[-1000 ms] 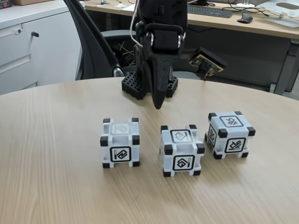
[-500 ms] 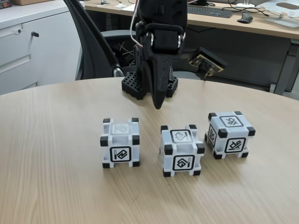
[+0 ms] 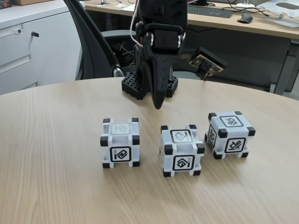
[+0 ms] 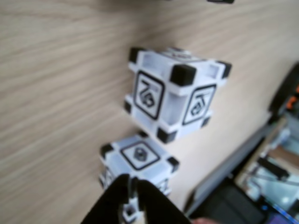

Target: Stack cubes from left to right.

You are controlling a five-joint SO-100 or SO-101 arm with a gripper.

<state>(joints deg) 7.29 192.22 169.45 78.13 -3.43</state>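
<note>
Three white cubes with black corners stand in a row on the wooden table in the fixed view: the left cube (image 3: 120, 142), the middle cube (image 3: 182, 150) and the right cube (image 3: 230, 135), all apart from one another. My black gripper (image 3: 158, 105) hangs shut above the table, behind the gap between the left and middle cubes, holding nothing. In the wrist view the gripper (image 4: 131, 183) enters from the bottom edge, just over one cube (image 4: 138, 159), with a second cube (image 4: 175, 93) beyond it.
The arm's black base (image 3: 133, 86) sits at the table's far edge. Behind it are a black office chair (image 3: 96, 46), a white cabinet (image 3: 32, 46) and a desk with a keyboard (image 3: 210, 11). The round table (image 3: 56, 177) has bare wood in front.
</note>
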